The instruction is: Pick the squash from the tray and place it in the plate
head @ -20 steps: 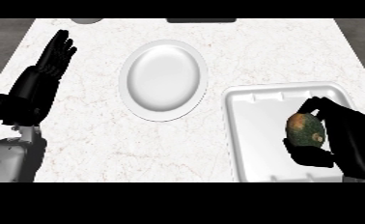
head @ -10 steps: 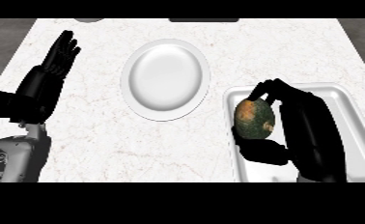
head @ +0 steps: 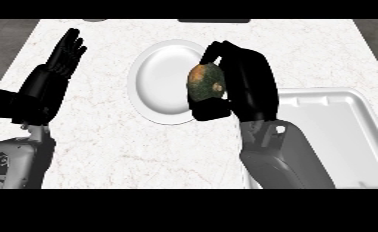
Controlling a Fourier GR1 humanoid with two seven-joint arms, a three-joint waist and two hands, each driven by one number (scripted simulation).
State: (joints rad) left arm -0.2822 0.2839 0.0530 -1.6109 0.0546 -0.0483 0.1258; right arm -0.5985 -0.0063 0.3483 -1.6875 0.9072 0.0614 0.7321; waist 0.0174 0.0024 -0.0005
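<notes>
**Squash held at the plate's right rim**

The right hand [head: 249, 83] is curled round the squash [head: 205, 83]. Its fingers [head: 221, 50] wrap over the top and the thumb closes in from below, pinching the mottled green-and-orange squash between them. The squash shows over the right rim of the white plate [head: 156, 83], which lies on the pale marbled bench [head: 118, 148]. Whether the squash touches the plate cannot be told from this steep view. The white tray [head: 336, 118] lies to the right of the plate and a little nearer the robot, with the grey right forearm hiding its left part. To the left of the plate and well apart from it, the left hand [head: 53, 78] rests open, its fingers straight, side by side and pointing up.
</notes>
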